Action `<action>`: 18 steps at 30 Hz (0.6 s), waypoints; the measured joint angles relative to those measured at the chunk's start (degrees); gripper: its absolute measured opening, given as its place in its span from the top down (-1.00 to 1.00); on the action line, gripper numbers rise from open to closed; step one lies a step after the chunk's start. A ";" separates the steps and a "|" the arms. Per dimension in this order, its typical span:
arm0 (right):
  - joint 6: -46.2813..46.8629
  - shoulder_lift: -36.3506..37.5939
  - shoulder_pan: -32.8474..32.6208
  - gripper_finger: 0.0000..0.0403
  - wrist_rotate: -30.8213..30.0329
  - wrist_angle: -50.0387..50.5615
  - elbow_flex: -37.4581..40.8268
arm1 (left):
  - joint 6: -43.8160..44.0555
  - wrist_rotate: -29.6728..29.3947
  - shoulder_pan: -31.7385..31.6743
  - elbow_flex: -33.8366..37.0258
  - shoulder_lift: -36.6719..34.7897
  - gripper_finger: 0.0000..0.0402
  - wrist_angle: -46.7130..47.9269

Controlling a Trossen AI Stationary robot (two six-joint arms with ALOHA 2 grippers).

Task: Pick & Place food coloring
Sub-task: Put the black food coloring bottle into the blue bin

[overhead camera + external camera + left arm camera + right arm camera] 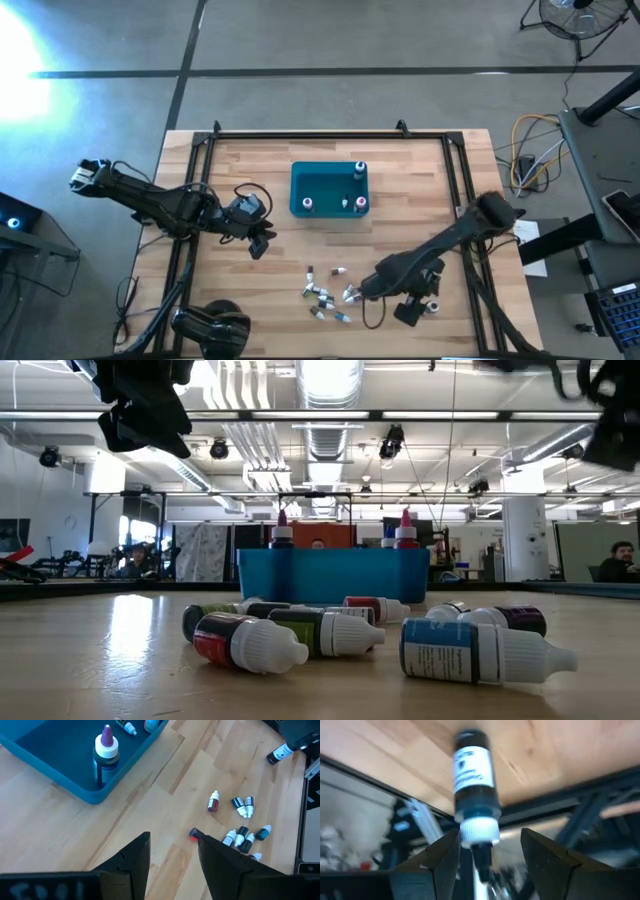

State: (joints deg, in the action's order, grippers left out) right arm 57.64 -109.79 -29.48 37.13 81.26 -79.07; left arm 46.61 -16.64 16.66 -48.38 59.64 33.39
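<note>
Picking step. Right gripper near the table's front right corner, fingers parted around a dark bottle; can't tell if it grips. Loose bottles front centre. Left gripper open, empty. Next: carry to teal bin.

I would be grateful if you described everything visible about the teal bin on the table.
The teal bin is a shallow rectangular open tray, plastic by its look, with low walls and rounded corners. It sits flat on the wooden table, toward the far middle, apart from the loose bottles nearer the front. Three small bottles stand upright inside, along its near and right sides; one has a white collar and purple tip.
</note>
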 joint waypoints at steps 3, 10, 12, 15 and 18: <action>8.25 3.98 -1.44 -0.01 -2.80 -5.05 0.51 | -0.33 0.00 -0.02 0.00 0.00 0.29 -0.01; 21.44 10.60 -7.14 -0.01 -17.80 -11.67 0.78 | -0.72 0.04 -0.04 0.00 0.02 0.29 -0.02; 26.02 12.41 -9.89 -0.01 -22.84 -11.13 1.01 | -0.71 0.12 -0.04 0.00 0.02 0.29 0.02; 36.10 14.69 -13.47 -0.01 -24.04 -10.95 3.09 | -0.67 0.16 -0.03 0.00 0.02 0.29 0.00; 49.58 17.05 -16.67 -0.01 -24.84 -11.61 5.25 | -0.48 0.24 -0.02 0.00 0.02 0.29 0.00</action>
State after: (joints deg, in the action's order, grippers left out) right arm 107.21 -92.74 -46.14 12.29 69.65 -73.81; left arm 46.13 -16.40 16.64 -48.38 59.66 33.39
